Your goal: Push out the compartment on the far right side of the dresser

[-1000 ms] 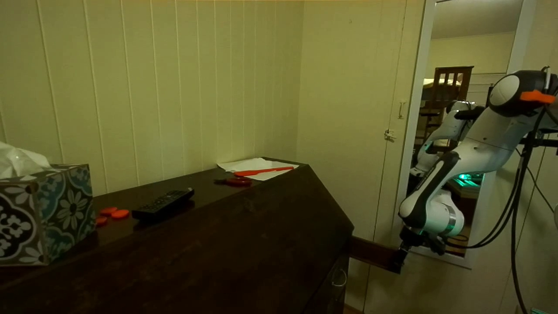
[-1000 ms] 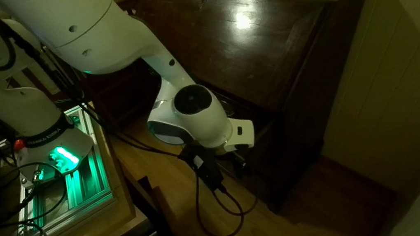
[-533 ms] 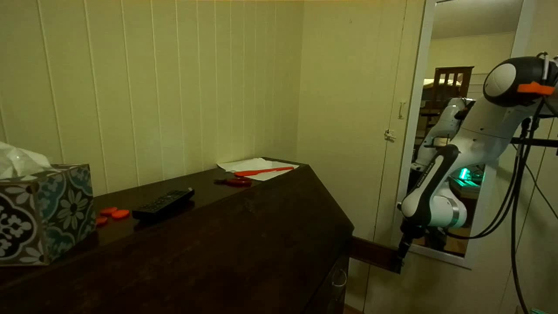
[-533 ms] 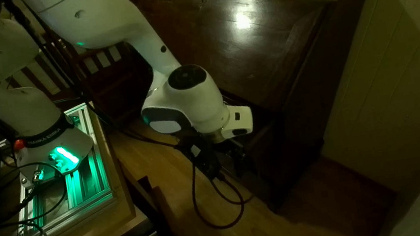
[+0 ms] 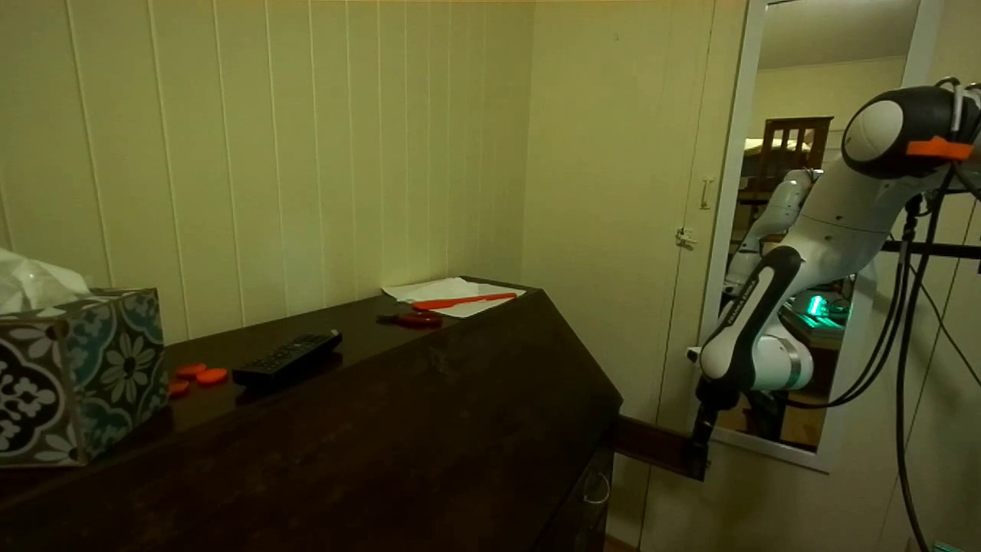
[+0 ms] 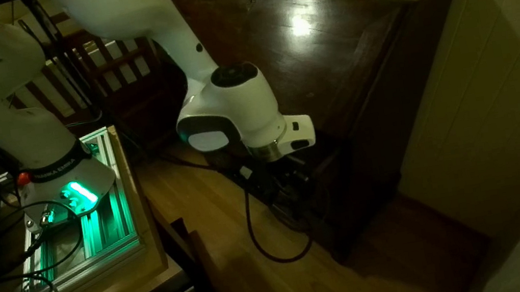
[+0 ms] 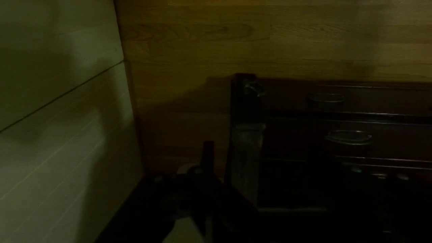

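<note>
Along the left edge of an exterior view stands a square-sided tissue box (image 5: 115,376), patterned with flowers in teal, black and white. Next come three flat, round, orange-red discs (image 5: 211,376), a long black plastic remote control (image 5: 287,359), a small red-handled tool (image 5: 419,320), and a flat white sheet of paper (image 5: 418,290) with a long red spatula (image 5: 467,301) lying across it. All rest on the wide, glossy, dark brown wooden dresser (image 5: 383,429), whose front slopes down. Past that front, at its far end, juts the low, long, dark reddish-brown wooden compartment (image 5: 655,445), plank-like and already out. At its outer end the black gripper (image 5: 699,460) points down; whether its jaws stand wide, narrow or around the wood, I cannot tell.

I judge the compartment to be stiff, solid and hard to damage, fairly light once sliding, yet apt to bind if loaded sideways. Its finish looks smooth and may let a loose grip skid. The likeliest good hold is near that outer end, squarely across the two broad faces, with any force kept straight along its length.
</note>
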Action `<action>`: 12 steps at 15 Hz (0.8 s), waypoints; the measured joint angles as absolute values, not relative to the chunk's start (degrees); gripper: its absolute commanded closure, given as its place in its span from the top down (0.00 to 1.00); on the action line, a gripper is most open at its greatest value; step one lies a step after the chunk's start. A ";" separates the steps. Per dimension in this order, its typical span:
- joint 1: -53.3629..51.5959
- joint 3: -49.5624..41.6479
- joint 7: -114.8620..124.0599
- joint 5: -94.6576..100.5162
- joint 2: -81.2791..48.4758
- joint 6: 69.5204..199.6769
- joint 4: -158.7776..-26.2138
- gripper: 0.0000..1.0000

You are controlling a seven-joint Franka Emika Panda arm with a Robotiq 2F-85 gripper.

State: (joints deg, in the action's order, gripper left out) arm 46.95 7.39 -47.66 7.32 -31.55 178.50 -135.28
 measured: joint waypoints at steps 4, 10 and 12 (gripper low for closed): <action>46.56 7.08 -47.75 7.88 -31.16 176.32 -134.74 0.51; 47.06 7.12 -48.95 7.90 -30.56 174.48 -133.79 0.62; 47.73 7.52 -49.90 7.90 -30.56 174.09 -133.40 0.63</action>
